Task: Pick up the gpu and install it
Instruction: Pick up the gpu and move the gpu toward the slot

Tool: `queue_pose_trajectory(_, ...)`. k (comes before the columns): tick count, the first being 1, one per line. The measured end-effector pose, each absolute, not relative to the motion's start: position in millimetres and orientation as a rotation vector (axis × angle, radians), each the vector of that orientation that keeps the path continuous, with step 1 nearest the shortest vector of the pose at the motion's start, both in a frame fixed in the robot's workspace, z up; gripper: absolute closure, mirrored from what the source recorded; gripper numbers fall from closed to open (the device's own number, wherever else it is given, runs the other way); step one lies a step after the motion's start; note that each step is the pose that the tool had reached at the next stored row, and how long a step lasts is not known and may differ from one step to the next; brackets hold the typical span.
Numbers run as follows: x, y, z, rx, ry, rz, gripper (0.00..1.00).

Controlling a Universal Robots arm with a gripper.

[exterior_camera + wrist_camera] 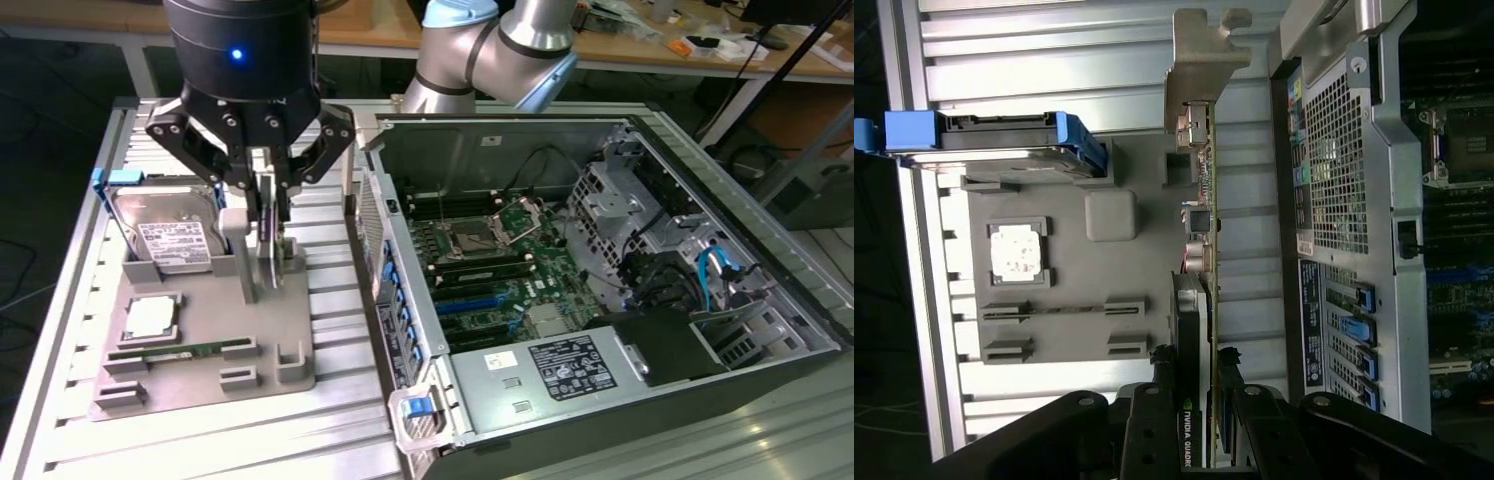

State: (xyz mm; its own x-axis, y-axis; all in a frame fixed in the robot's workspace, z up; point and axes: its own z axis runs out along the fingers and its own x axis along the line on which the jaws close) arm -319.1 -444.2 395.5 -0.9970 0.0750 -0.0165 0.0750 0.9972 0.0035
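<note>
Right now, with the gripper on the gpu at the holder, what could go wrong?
The gripper clamps the gpu by its upper edge; the bracket end reaches far out, so it may tilt.
The hard drive stands close beside it in the grey holder; a sideways move could knock it.
The case's rear panel stands between holder and motherboard; the bracket could catch there.

Thin dark gpu (pixel 276 250), silvery bracket at one end, standing upright on edge, reaching down from between the fingertips of the gripper (pixel 267 200), seemingly clamped.
</note>
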Motion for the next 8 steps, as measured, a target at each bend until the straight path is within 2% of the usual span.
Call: queue_pose_trajectory(8, -319.0, -444.2, 400.7, 0.117, 3.127, 0.004, 0.73)
